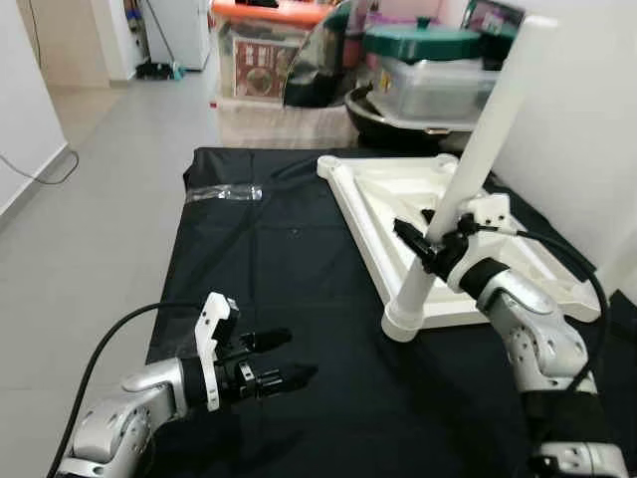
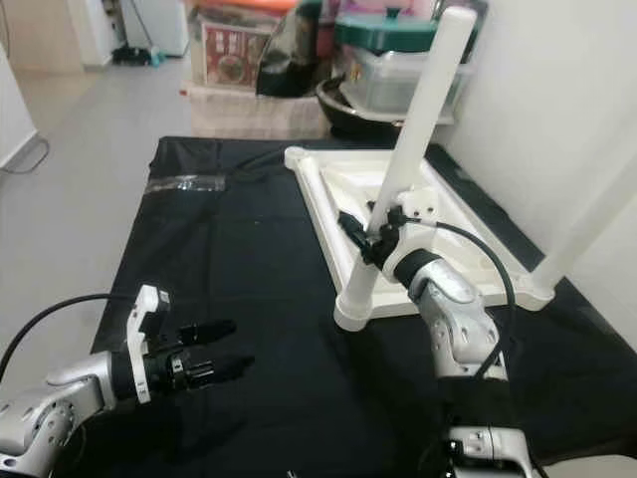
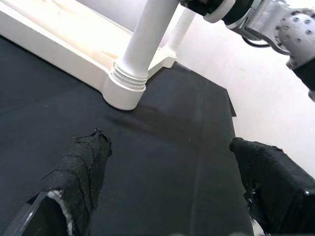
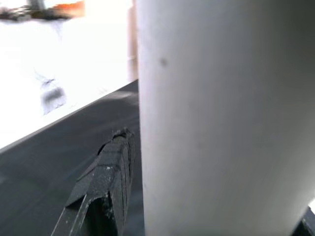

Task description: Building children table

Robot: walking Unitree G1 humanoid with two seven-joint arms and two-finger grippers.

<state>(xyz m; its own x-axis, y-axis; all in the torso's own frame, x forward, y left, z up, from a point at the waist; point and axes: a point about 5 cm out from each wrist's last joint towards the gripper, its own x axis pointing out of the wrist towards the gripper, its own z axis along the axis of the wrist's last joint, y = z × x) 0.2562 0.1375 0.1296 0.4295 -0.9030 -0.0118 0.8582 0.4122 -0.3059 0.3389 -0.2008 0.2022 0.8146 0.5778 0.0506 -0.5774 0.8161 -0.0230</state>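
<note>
A white children's table top lies upside down on a black cloth. A white table leg stands tilted in the socket at the top's near left corner. My right gripper is shut on this leg about a third of the way up; in the right wrist view the leg sits between the fingers. A second white leg stands at the near right corner. My left gripper hovers open over the cloth at the front left, holding nothing, and its wrist view looks toward the leg's base.
A clear plastic bag lies on the cloth's far left. Storage boxes and a green-lidded container crowd the floor behind the table top. A white wall stands close on the right. Grey tiled floor stretches to the left.
</note>
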